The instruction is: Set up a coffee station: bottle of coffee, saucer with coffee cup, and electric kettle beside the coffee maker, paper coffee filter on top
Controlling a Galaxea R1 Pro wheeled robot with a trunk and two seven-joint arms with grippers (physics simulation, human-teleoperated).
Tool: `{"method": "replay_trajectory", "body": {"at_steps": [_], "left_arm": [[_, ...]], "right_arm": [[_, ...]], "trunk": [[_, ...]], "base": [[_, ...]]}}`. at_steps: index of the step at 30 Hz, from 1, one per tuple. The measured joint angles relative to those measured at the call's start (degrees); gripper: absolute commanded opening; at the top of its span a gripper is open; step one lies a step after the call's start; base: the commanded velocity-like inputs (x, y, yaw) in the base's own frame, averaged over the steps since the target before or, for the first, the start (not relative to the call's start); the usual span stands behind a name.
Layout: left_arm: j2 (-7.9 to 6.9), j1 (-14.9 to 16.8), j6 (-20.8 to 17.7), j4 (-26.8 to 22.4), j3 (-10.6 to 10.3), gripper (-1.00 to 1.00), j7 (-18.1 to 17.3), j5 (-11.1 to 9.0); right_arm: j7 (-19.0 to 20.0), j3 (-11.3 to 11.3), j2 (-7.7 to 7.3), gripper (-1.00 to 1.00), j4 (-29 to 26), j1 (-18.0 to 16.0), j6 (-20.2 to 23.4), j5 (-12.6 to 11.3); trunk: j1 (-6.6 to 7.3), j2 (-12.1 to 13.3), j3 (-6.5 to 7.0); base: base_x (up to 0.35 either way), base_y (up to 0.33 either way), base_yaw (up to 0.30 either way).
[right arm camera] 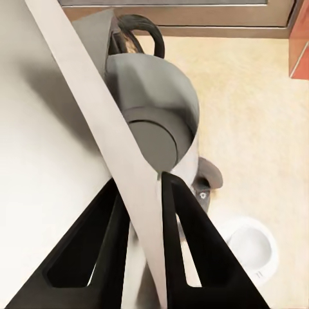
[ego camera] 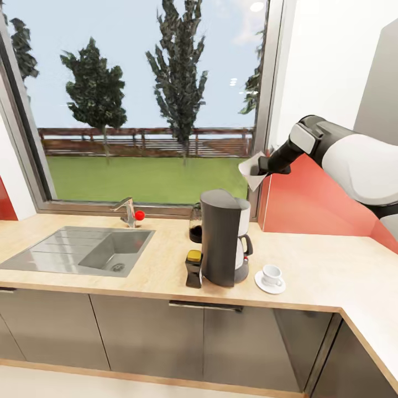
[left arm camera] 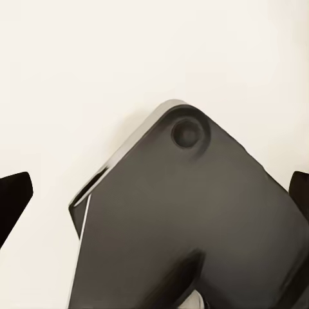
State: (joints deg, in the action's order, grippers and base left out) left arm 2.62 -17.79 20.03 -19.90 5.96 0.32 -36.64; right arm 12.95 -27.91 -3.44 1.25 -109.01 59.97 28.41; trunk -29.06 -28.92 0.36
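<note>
Looked everywhere for writing, found nothing readable. No brand or label on the coffee maker [ego camera: 224, 237], no print on the small dark bottle [ego camera: 194, 268] with the yellow top just beside it. Plain white on the coffee cup [ego camera: 271, 275] and the saucer [ego camera: 261, 284], plain too on the paper coffee filter [ego camera: 252, 171]. Nothing on the cabinet fronts [ego camera: 146, 334] under the surface. Red knob [ego camera: 139, 215] by the tap, but no mark to make out. Same story up close from both wrist cameras.
</note>
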Motion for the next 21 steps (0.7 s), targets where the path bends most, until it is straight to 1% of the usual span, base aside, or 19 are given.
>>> {"method": "replay_trajectory", "body": {"at_steps": [6, 7, 11, 15, 19, 21], "left_arm": [[-0.01, 0.0, 0.0, 0.1, 0.0, 1.00, 0.0, -0.1], [-0.01, 0.0, 0.0, 0.1, 0.0, 1.00, 0.0, -0.1], [-0.02, 0.0, 0.0, 0.2, 0.0, 1.00, 0.0, -0.2], [0.04, 0.0, 0.0, 0.2, 0.0, 1.00, 0.0, -0.2], [0.07, 0.0, 0.1, 0.2, 0.0, 1.00, 0.0, -0.2], [0.07, 0.0, 0.1, 0.1, 0.0, 1.00, 0.0, -0.1]], "right_arm": [[0.2, -0.3, -0.55, -1.00, 0.4, 0.0, 0.0, -0.4], [0.2, -0.4, -0.67, -1.00, 0.5, 0.0, 0.0, -1.5], [0.2, -0.4, -1.40, -1.00, 0.5, 0.0, 0.0, -2.8], [0.1, -0.4, -1.73, -1.00, 0.5, 0.0, 0.0, -3.0], [0.2, -0.4, -2.74, -1.00, 0.5, 0.0, 0.0, -3.2], [0.2, -0.5, -2.89, -1.00, 0.5, 0.0, 0.0, -3.3]], "trunk": [[0.00, 0.0, 0.00], [0.00, 0.0, 0.00], [0.00, 0.0, 0.00], [0.00, 0.0, 0.00], [0.00, 0.0, 0.00], [0.00, 0.0, 0.00]], "base": [[0.001, 0.000, 0.194], [0.000, 0.000, 0.069], [0.000, 0.000, 0.028], [0.000, 0.000, 0.005], [0.000, 0.009, 0.000], [0.000, 0.138, 0.000]]}}
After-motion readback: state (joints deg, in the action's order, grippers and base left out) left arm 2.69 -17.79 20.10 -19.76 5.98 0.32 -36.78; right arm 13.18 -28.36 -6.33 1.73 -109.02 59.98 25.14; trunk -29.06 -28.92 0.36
